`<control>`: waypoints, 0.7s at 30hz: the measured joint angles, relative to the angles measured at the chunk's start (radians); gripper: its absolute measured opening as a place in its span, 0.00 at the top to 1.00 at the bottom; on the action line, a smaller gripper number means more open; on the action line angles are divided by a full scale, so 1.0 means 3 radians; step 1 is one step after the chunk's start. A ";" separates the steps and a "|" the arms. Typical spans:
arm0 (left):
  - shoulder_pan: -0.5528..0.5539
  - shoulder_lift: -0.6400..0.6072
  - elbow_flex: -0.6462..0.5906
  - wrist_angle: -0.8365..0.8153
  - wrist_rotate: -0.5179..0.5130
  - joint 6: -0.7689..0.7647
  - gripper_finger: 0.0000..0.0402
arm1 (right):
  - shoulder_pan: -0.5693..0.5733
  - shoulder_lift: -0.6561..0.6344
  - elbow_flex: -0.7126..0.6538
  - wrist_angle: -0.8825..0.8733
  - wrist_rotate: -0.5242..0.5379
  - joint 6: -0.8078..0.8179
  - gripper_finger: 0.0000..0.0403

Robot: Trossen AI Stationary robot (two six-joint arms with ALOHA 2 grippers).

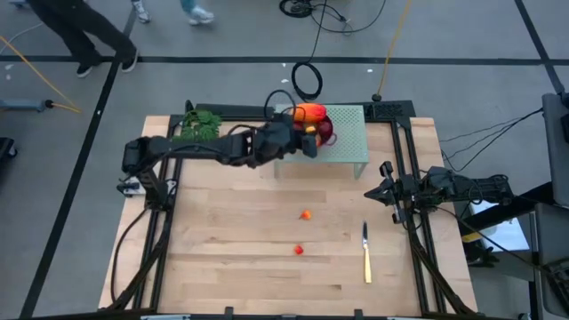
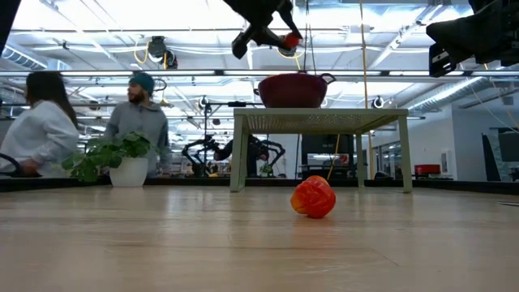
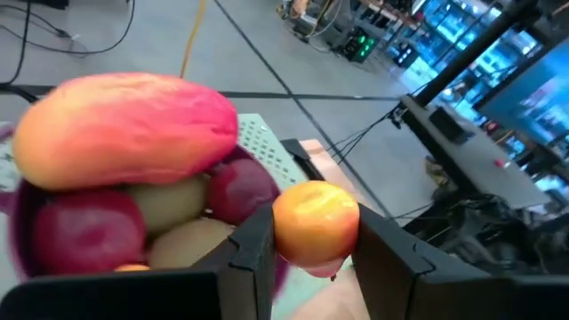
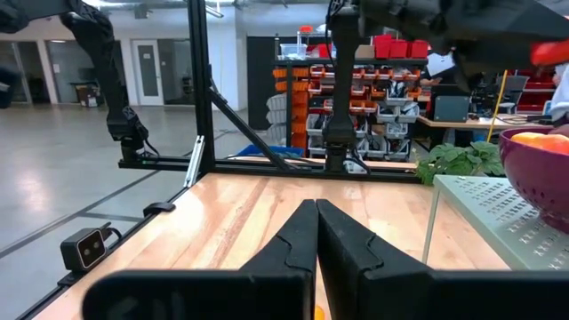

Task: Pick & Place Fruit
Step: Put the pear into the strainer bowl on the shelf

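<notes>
High view: left gripper [image 1: 308,145] at upper centre of frame, over the near rim of the dark red bowl [image 1: 325,131], which sits on the pale green perforated stand [image 1: 342,142]. Left wrist view: fingers [image 3: 252,258] partly closed on one small orange-yellow fruit [image 3: 315,222], held just beside the bowl rim, not inside it. Bowl nearly full: 1 long orange-red piece [image 3: 124,129] lying on top, 2 dark red balls [image 3: 80,233] under it, 2 olive ovals [image 3: 169,200] between those, sliver of another orange piece at the bottom edge of that frame. Little free room left inside the rim.

Loose on the wooden table [image 1: 231,249]: 2 tiny orange-red fruits, one at centre [image 1: 306,214], one lower centre [image 1: 299,250], well apart from each other and from the stand. Low view shows only one of them clearly, centre of frame [image 2: 313,197].

Knife [image 1: 365,253] lower right of frame, lying lengthwise, near the right rail. Leafy green bunch [image 1: 197,124] upper left, at the table's far edge.

Right gripper [image 1: 384,188] parked right of centre, by the table's right rail, fingers pressed fully together, holding nothing. Wide clear wood across the left and lower half of the table.

Two people [image 2: 49,130] seen beyond the table at left of low view.
</notes>
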 joint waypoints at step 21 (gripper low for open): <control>0.0194 0.0001 0.0000 -0.0529 0.0199 -0.0268 0.71 | 0.0000 0.0000 0.0000 0.0000 0.0014 -0.0001 1.00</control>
